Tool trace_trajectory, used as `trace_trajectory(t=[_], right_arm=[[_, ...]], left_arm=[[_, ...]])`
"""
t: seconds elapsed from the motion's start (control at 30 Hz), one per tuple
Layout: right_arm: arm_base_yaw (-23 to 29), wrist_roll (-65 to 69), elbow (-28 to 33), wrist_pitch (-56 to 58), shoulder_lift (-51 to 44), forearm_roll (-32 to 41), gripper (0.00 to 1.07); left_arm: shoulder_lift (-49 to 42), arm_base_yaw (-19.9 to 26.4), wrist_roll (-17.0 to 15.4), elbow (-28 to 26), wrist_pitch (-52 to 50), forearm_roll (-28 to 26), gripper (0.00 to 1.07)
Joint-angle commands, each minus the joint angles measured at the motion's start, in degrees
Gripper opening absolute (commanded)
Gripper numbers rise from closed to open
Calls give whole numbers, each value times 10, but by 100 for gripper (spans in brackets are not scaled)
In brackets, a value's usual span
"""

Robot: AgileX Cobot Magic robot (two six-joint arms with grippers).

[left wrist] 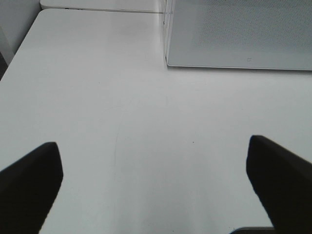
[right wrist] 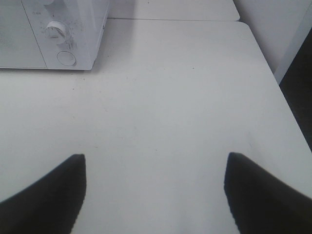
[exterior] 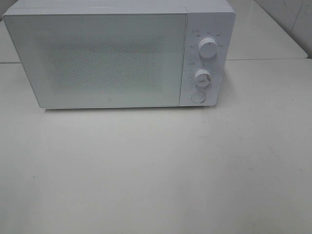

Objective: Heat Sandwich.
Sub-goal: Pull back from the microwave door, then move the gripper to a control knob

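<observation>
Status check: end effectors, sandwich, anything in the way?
Left end effector open, empty. Right end effector open, empty. Sandwich not in view; microwave shut. No obstacle seen.

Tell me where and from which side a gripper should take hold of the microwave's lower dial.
Grip the lower dial by its round rim, coming straight in from the front: it stands out of the control panel as a short cylinder. The open right gripper sits on that side.

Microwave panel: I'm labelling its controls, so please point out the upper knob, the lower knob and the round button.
upper knob [exterior: 208, 48], exterior high view, middle of its face.
lower knob [exterior: 203, 78], exterior high view, middle of its face.
round button [exterior: 197, 97], exterior high view, its centre.
</observation>
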Motion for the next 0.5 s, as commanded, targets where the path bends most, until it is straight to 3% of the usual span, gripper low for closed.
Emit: trace_trajectory(t=[0.03,0.5], right_arm=[[-3,-2,0,-3,-17,1,75],[-3,-2,0,-3,-17,1,75]], left_arm=[[-14,-3,-3,1,0,1,98],[-14,-3,-3,1,0,1,98]])
